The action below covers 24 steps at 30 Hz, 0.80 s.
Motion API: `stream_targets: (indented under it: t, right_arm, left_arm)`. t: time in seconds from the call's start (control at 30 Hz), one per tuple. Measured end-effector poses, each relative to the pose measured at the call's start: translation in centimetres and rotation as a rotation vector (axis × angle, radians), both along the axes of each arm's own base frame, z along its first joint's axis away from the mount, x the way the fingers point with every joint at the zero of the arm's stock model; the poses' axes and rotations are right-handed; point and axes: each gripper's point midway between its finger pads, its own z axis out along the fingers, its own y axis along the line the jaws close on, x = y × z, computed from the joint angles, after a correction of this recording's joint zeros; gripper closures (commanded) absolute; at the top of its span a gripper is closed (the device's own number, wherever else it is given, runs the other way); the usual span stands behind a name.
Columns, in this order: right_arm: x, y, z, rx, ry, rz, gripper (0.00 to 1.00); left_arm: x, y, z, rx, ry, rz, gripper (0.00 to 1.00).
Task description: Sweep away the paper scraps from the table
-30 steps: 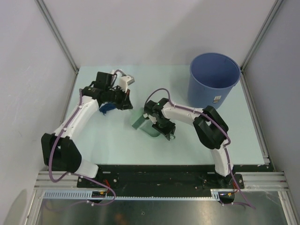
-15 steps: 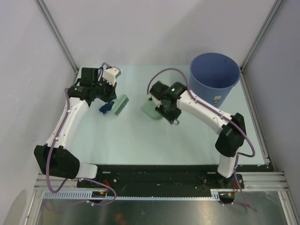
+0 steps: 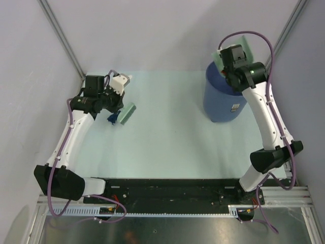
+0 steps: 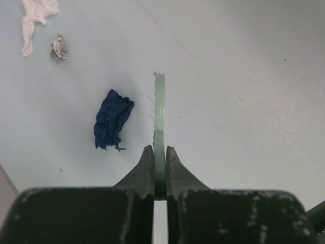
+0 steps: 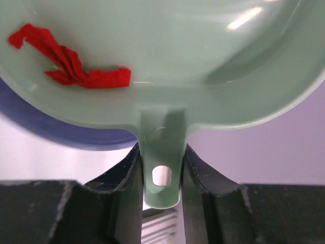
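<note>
Far to my left, a white scrap (image 4: 34, 20) lies on the table (image 3: 167, 137) with a small grey scrap (image 4: 59, 48) just beside it. Both are well apart from my brush (image 4: 159, 112). Nearer in, a dark blue scrap (image 4: 111, 124) rests crumpled on the table just to the left of the brush, on the side where a few bristles stick out. The bristles do not touch it.

My left gripper (image 4: 160, 168) is clamped on the brush, both fingers pressed flat against its thin green back, which I see edge-on running straight away from me. From above, the brush is held well above the far left part of the table with the blue scrap at its left end.

The middle of the table lies between my two arms.

On the right, at the far corner, stands a blue bin (image 3: 223, 101). My right arm reaches up over it, and my right gripper (image 5: 162, 157) is closed tight on the handle of the green dustpan (image 5: 167, 61), one finger on each side of the handle's hanging hole. The pan is held above the bin, whose dark blue rim shows below the pan's edge. A red scrap (image 5: 71, 66) lies inside the pan, on its left side.
</note>
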Motion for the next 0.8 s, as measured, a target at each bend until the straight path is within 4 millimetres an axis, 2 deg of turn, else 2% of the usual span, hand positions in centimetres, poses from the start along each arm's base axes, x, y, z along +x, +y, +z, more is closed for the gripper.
stream_targets:
  t: [0.13, 0.2, 0.37, 0.47, 0.67, 0.8]
  right_arm:
    - [0.2, -4.3, 2.5, -0.280, -0.055, -0.012, 1.00]
    - [0.4, -5.8, 2.3, -0.477, -0.042, 0.039, 1.00]
    - [1.7, -6.7, 1.6, -0.813, 0.031, 0.223, 1.00]
    - [2.2, -6.8, 2.6, -0.922, 0.022, 0.300, 1.00]
    - [1.7, -8.1, 6.9, -1.030, -0.107, 0.322, 1.00]
    - [1.8, -9.0, 7.3, -1.078, -0.135, 0.320, 1.00]
  left_arm:
    - [-0.4, 0.1, 0.4, 0.001, -0.010, -0.001, 1.00]
    - [-0.4, 0.1, 0.5, 0.004, -0.013, -0.003, 1.00]
    - [-0.5, 0.2, 0.4, 0.012, -0.013, -0.003, 1.00]
    - [-0.5, 0.3, 0.4, 0.017, -0.012, -0.006, 1.00]
    - [-0.5, 0.3, 0.4, 0.018, -0.012, -0.006, 1.00]
    - [-0.5, 0.5, 0.4, 0.027, -0.015, -0.004, 1.00]
